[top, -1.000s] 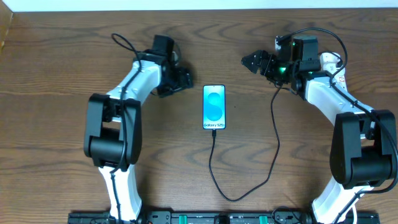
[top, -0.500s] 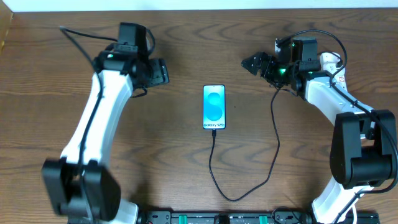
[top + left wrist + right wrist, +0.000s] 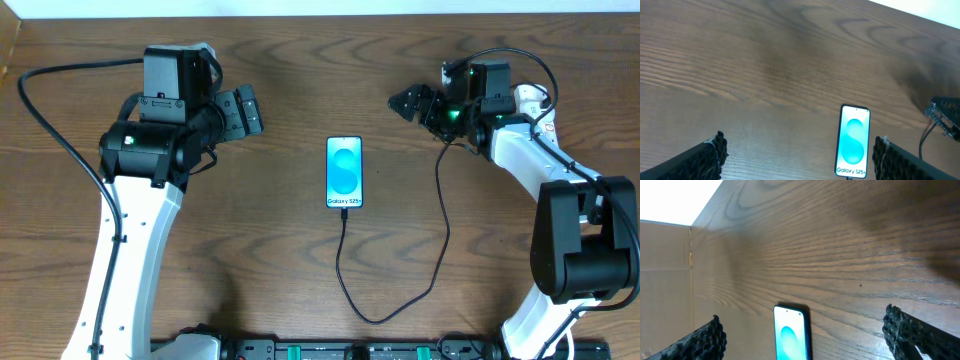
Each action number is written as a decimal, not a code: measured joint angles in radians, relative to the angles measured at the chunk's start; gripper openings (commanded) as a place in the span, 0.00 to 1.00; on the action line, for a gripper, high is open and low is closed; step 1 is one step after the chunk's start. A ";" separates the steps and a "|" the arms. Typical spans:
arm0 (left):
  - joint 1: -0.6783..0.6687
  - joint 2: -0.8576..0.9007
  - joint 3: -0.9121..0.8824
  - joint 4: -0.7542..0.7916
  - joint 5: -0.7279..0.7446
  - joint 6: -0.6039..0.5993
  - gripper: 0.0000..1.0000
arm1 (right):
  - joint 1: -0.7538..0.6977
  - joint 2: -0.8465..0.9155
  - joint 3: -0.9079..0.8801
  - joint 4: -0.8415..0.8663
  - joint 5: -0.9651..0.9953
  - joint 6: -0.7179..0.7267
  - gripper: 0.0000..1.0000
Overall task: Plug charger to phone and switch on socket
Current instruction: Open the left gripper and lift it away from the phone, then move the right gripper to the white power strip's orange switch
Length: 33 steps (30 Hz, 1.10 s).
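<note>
Two end effectors are seen over a brown wooden tabletop [image 3: 300, 60]; the phone [image 3: 344, 172] is laid flat near the middle, between them, with its blue screen lit and turned up. The small tip of the charger [image 3: 447, 230] is pressed against the near edge of the phone, and it looks plugged in; its thin black cable is looped down toward the front of the tabletop, then carried up toward the right arm [image 3: 520, 150], where its far end is hidden. The left end effector [image 3: 240, 112] is held up off the tabletop, to the left of the phone and well apart from it; its fingers [image 3: 705, 157] are spread wide, and nothing is gripped between them. The right end effector [image 3: 408, 101] is found to the right of the phone and farther back, also apart from it; its fingers are spread wide too, and nothing is held.
</note>
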 measured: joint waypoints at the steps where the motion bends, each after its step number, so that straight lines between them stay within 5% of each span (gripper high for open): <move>1: 0.000 0.000 0.000 0.000 0.000 0.000 0.94 | 0.000 0.000 0.000 0.000 0.000 -0.001 0.99; 8: 0.000 0.000 0.000 -0.001 0.000 0.000 0.95 | 0.001 -0.159 0.063 -0.198 0.068 -0.124 0.99; 14: 0.000 0.000 0.000 0.000 0.000 0.000 0.95 | 0.002 -0.402 0.241 -0.491 0.501 -0.250 0.99; 21: 0.000 0.000 0.000 -0.001 0.000 0.000 0.95 | -0.053 -0.451 0.270 -0.539 1.018 -0.285 0.99; 26: 0.000 0.000 0.000 -0.001 0.000 0.000 0.95 | -0.226 -0.369 0.269 -0.542 1.084 -0.290 0.99; 33: 0.000 0.000 0.000 -0.001 0.000 0.000 0.95 | -0.451 -0.226 0.269 -0.545 0.789 -0.323 0.99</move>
